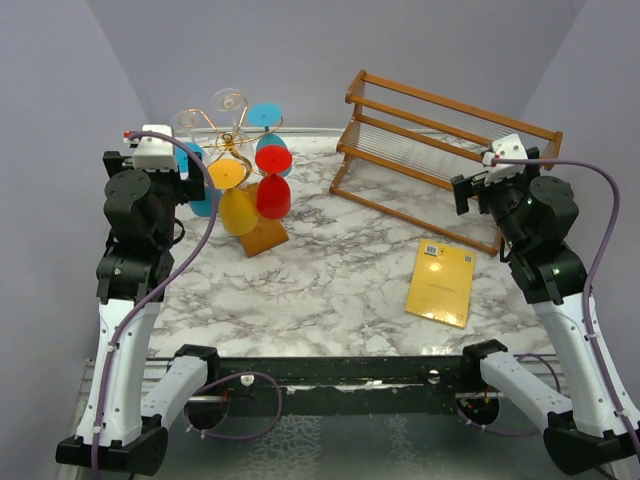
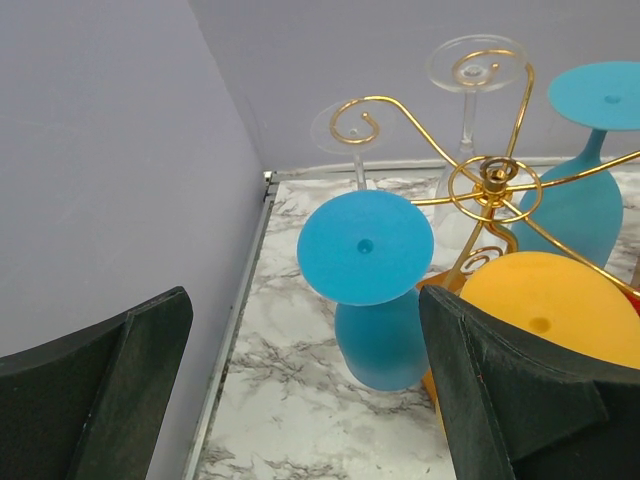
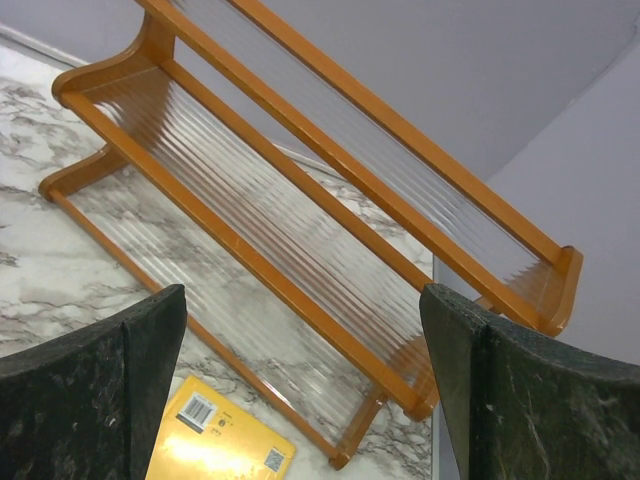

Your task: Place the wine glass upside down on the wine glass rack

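1. Left gripper (image 2: 305, 400): fingers spread wide, holding nothing, just beside the wine glass rack (image 2: 495, 180).
2. Right gripper (image 3: 300, 395): fingers spread, empty, above the wooden shelf (image 3: 300, 225).
3. Rack stands far left on the table (image 1: 330, 275); blue wine glass (image 2: 366, 247) hangs upside down on it.

- A robot test bench in a lab, not a home: plain lilac-grey walls (image 1: 60, 80) close in the table on its left, far and right sides.
- The marble-patterned table (image 1: 330, 280) holds staged props: a gold wine glass rack (image 1: 236, 138) far left, a wooden slatted rack (image 1: 440, 150) far right, and a yellow booklet (image 1: 441, 284).
- The left arm (image 1: 140, 220) and right arm (image 1: 540, 230) are bolted to a black rail (image 1: 340, 375) at the near edge, trailing lilac cables (image 1: 560, 163).
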You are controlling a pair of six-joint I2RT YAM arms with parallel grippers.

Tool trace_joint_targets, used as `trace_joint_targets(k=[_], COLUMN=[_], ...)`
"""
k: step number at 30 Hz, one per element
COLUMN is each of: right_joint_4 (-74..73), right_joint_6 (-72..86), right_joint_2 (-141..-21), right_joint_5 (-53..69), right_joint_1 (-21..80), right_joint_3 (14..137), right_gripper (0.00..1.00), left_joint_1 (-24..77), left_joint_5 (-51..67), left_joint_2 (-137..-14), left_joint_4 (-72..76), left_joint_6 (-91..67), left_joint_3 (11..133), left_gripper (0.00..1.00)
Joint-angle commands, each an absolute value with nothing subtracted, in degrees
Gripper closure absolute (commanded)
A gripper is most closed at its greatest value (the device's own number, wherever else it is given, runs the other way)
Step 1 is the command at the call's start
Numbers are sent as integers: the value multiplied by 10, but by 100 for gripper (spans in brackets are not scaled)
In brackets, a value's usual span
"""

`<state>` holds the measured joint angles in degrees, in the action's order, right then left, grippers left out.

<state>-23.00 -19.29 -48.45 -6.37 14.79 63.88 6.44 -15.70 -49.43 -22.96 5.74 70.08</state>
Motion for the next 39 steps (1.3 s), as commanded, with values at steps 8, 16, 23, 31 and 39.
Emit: trace_joint_targets(k=[8, 16, 23, 31, 39], right_joint_4=[-260, -285, -272, -263, -254], right_joint_6=[-203, -204, -197, -183, -183], right_joint_2=[-438, -430, -442, -451, -437], right_joint_5=[-29, -11, -4, -5, -19], right_joint_1=[122, 122, 121, 121, 115], right_joint_3=[641, 652, 660, 654, 633], right_gripper=[0, 0, 0, 0, 0], left_joint_1=[51, 19, 8, 7, 7], left_joint_5=[-131, -127, -86, -55, -56], left_joint_2=[-493, -448, -449, -452, -450], left_joint_4=[-251, -269, -281, -293, -302], left_joint_6=[46, 48, 43, 39, 34], left_joint_3=[741, 726, 735, 737, 741], left_gripper=[1, 1, 1, 1, 1])
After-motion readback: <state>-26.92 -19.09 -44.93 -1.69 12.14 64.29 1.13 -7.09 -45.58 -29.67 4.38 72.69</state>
